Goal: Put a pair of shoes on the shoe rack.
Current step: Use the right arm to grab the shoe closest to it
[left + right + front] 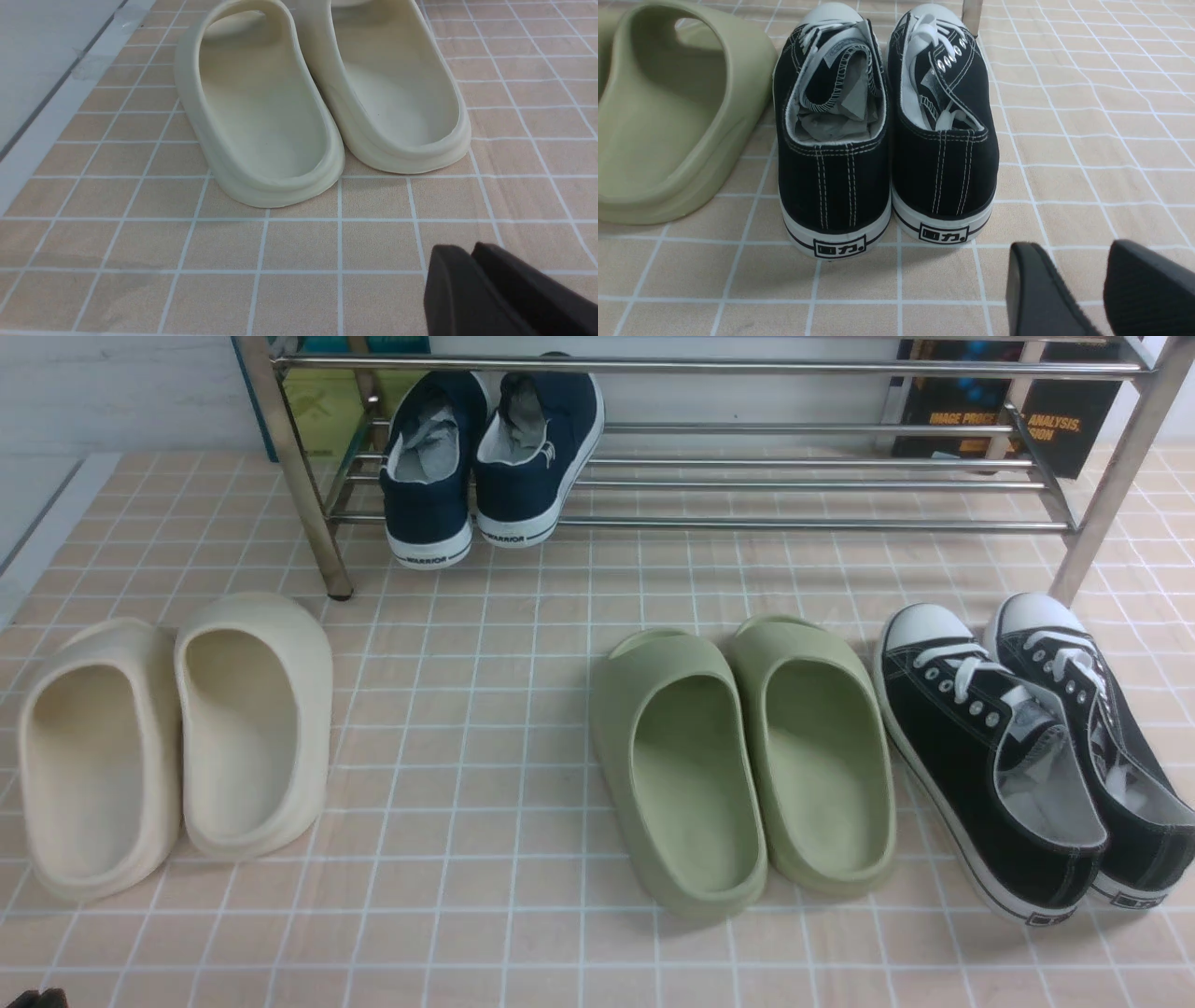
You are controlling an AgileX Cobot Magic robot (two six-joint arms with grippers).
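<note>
Our left gripper (462, 252) clenched, empty, near cream foam slides (280, 116). Our right gripper (1073, 254) released, behind heels of black canvas lace-up sneakers (980, 747); pair on tiled floor (467, 896) beside green foam slides (738, 756), toes near chrome tube shoe rack (803, 523) holding navy slip-ons (485, 457).

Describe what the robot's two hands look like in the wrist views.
The left hand has two matte black, flat, blunt-tipped fingers. The right hand has the same black fingers with rounded tips, one finely ribbed on its face. No cables or markings show.
</note>
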